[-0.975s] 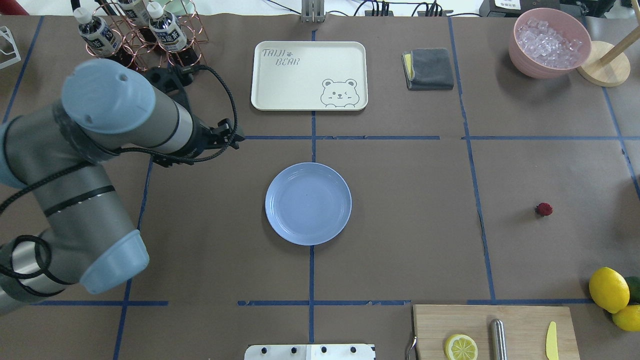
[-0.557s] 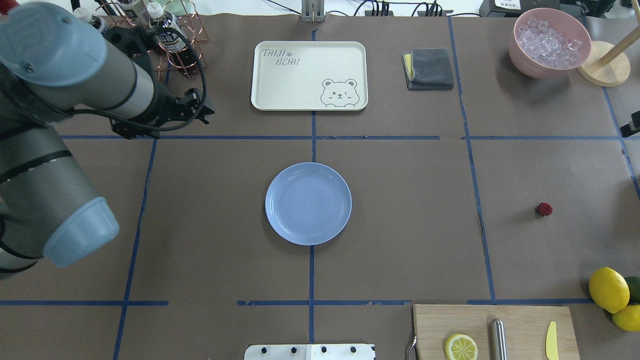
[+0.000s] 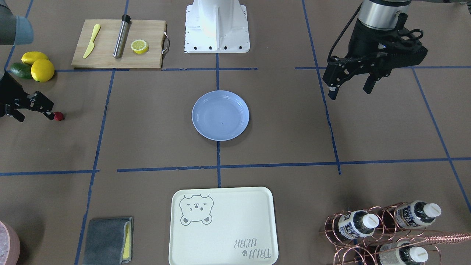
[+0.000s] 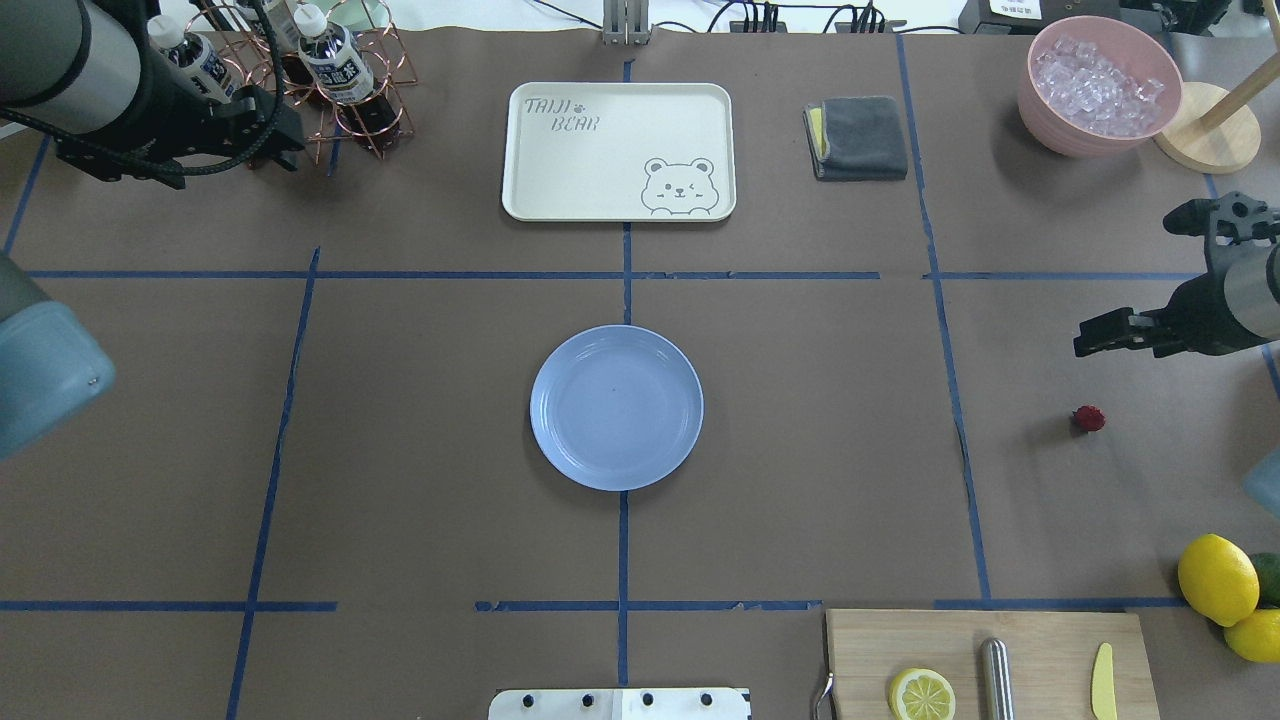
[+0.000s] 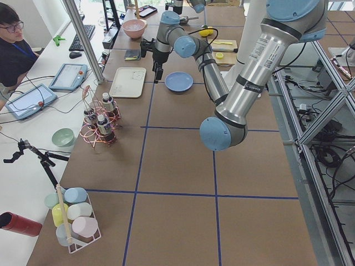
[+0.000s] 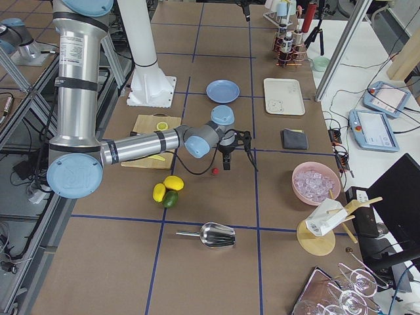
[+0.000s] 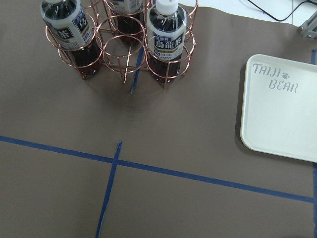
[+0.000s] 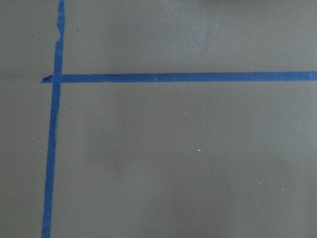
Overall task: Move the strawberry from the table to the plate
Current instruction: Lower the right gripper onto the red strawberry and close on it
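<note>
The writing that reads most clearly is "TAIJI BEAR" beside a paw print on the cream tray (image 4: 600, 170), which also carries one drawn bear face. The three white-capped bottles (image 3: 355, 223) in the copper wire rack (image 3: 449, 237) have white labels with dark blue characters.

One strawberry (image 4: 1088, 418) lies on the table (image 4: 800, 450) on the robot's right side, well apart from the single blue plate (image 4: 545, 407), which sits at the middle on a blue tape line. The right arm's fingers (image 3: 44, 106) hang above the table near the berry. They are spread apart and hold nothing. In the front-facing view one tip looks just beside the strawberry, but the overhead view shows a gap between them. The left arm's fingers (image 3: 330, 86) are also spread wide and empty, up near the bottle rack on the far left of the table.

Counted, the other things are:
- two whole lemons (image 4: 1217, 578) with one green avocado (image 4: 1268, 575) touching them
- one wooden cutting board (image 4: 1050, 640) holding one lemon half (image 4: 922, 693), one metal rod (image 4: 995, 680) and one yellow knife (image 4: 1102, 682)
- one pink bowl (image 4: 1040, 110) of ice
- one folded grey cloth (image 4: 860, 137) with a yellow edge
- one metal scoop (image 6: 216, 234)
</note>
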Robot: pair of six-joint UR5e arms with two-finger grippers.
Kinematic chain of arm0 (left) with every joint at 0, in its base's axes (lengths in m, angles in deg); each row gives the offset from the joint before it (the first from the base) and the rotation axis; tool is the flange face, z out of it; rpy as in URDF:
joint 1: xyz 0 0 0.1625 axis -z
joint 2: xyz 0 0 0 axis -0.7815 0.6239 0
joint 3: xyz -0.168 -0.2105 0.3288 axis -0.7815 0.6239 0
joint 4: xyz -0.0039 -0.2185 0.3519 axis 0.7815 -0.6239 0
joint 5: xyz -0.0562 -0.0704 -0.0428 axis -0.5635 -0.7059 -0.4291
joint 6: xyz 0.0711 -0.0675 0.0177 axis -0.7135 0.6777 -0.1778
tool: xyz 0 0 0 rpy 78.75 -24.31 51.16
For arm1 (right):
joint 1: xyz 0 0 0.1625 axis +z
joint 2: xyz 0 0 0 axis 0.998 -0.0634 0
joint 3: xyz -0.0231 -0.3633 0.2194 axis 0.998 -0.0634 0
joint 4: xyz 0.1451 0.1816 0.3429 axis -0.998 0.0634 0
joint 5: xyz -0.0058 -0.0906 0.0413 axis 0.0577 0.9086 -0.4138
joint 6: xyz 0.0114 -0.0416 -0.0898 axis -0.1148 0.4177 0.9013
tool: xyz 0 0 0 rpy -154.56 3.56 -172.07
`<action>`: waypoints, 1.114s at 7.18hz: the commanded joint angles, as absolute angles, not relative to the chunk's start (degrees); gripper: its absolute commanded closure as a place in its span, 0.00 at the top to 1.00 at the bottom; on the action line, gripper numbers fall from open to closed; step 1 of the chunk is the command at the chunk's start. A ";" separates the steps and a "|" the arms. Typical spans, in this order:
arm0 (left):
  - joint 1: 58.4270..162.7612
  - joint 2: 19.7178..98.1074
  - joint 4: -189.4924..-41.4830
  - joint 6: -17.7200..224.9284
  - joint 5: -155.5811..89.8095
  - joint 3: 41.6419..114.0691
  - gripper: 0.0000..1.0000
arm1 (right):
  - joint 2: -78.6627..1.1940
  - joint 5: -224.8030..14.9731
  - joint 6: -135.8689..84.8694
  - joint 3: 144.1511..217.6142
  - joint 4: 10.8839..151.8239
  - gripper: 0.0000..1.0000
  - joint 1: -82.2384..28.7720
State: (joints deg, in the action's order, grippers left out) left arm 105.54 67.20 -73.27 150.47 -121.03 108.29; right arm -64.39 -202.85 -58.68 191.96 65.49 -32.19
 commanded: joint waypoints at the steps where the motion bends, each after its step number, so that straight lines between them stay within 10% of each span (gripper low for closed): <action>1: 106.07 67.09 -73.30 149.61 -121.04 108.18 1.00 | -64.81 -201.51 -59.19 188.89 63.51 1.00 -35.12; 6: 106.33 67.09 -73.30 148.73 -121.04 107.65 1.00 | -65.17 -201.42 -59.27 187.20 60.42 1.00 -37.32; 8: 106.33 67.09 -73.30 148.73 -121.04 107.56 1.00 | -65.25 -201.34 -59.27 187.20 60.51 0.82 -37.67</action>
State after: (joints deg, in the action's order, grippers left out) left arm 106.31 67.09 -73.30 148.74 -121.04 107.59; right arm -65.19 -201.37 -59.27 187.19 60.48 -37.44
